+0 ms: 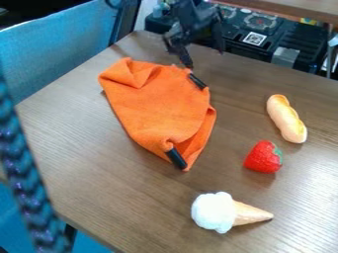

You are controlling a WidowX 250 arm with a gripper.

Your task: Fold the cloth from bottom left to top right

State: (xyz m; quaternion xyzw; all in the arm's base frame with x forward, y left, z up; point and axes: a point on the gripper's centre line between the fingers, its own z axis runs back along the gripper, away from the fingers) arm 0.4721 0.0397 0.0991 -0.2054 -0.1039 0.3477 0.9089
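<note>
One cloth (158, 111) is being borne by the desk (99, 168), upper-right edge just beside the hand (205, 59), fingers being held apart.

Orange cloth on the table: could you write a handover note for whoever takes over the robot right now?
Gripper: open, by the cloth's upper edge; contact unclear.
Cloth: on the table, rumpled, beside the toy strawberry.
Done: small folds at its upper left and lower end; cloth folded over, bottom left to top right.
To do: probably just move the gripper clear.
</note>
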